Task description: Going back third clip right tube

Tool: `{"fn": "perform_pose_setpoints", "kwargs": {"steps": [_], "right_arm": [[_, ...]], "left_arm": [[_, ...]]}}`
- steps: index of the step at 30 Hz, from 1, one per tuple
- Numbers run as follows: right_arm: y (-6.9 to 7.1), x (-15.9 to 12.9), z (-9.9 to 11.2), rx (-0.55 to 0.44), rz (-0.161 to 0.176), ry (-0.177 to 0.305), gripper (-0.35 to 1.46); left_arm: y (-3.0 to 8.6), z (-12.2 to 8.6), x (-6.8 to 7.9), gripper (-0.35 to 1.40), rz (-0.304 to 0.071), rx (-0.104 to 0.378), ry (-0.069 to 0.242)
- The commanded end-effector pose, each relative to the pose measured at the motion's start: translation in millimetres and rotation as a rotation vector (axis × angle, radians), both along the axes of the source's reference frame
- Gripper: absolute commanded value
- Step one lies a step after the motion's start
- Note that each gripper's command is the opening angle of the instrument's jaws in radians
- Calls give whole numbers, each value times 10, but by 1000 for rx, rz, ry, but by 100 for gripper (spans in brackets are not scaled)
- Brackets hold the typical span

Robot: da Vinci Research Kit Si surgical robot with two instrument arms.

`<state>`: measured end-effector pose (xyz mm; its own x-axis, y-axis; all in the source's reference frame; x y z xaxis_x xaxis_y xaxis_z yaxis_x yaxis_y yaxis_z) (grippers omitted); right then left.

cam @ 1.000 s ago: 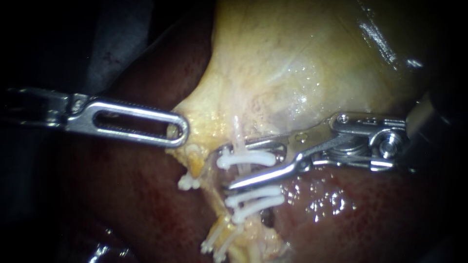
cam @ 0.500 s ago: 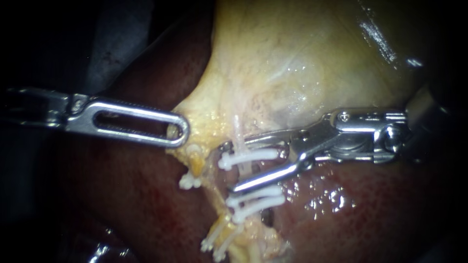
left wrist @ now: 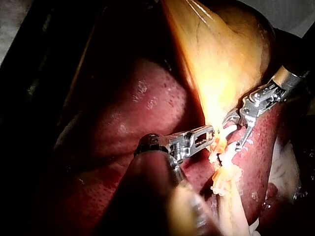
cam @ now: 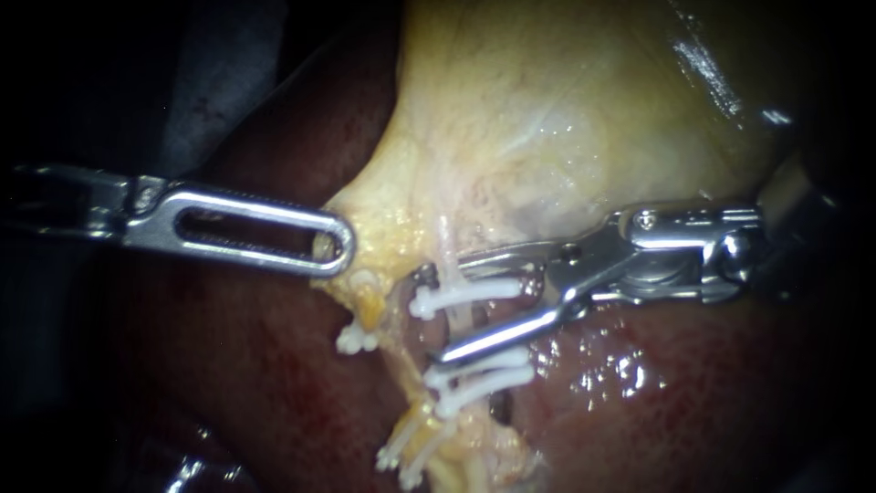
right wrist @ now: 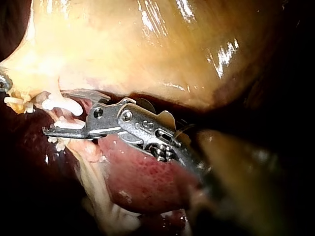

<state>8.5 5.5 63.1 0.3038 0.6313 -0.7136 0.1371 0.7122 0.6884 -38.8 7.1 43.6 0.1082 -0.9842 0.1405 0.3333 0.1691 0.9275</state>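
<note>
My right instrument [cam: 431,313] comes in from the right with its jaws open. They straddle a white clip [cam: 465,294] that sits across the right tube [cam: 449,254]; in the right wrist view the same clip [right wrist: 63,104] lies between the open jaws [right wrist: 61,112]. Two more white clips [cam: 479,374] cross the tube just below the lower jaw. My left instrument [cam: 339,248] has a slotted jaw and is shut on the edge of the yellow gallbladder [cam: 547,119], holding it out to the left. Its jaws [left wrist: 209,133] also show in the left wrist view.
Dark red liver [cam: 684,393] lies under and around the tubes. Small white clips [cam: 351,340] sit on the left tube, and others [cam: 401,456] lower down on the yellow strand. The gallbladder wall hangs just above my right instrument's upper jaw.
My right instrument has drawn back slightly to the right and turned a little at its wrist, its jaws staying open around the clip. The left instrument and the clips have not moved.
</note>
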Motion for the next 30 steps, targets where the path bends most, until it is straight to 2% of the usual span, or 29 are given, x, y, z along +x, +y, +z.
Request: {"fn": "perform_pose_setpoints", "kwargs": {"steps": [1, 12, 19, 24, 30], "right_arm": [[3, -3, -1, -11, 5, 0, 58], [23, -45, -23, -50, 39, -4, 59], [18, -63, -46, -42, 44, -5, 60], [15, -63, -68, -69, 41, 2, 60], [21, -65, -86, -93, 37, 11, 60]], "left_arm": [[0, 0, 0, -35, 0, 0, 0], [-1, 1, 0, -35, 0, -1, 1], [0, 4, 0, -35, 1, -2, 0], [0, 7, 0, -35, 0, -3, 1], [-1, 8, -1, -35, 0, -4, 2]]}}
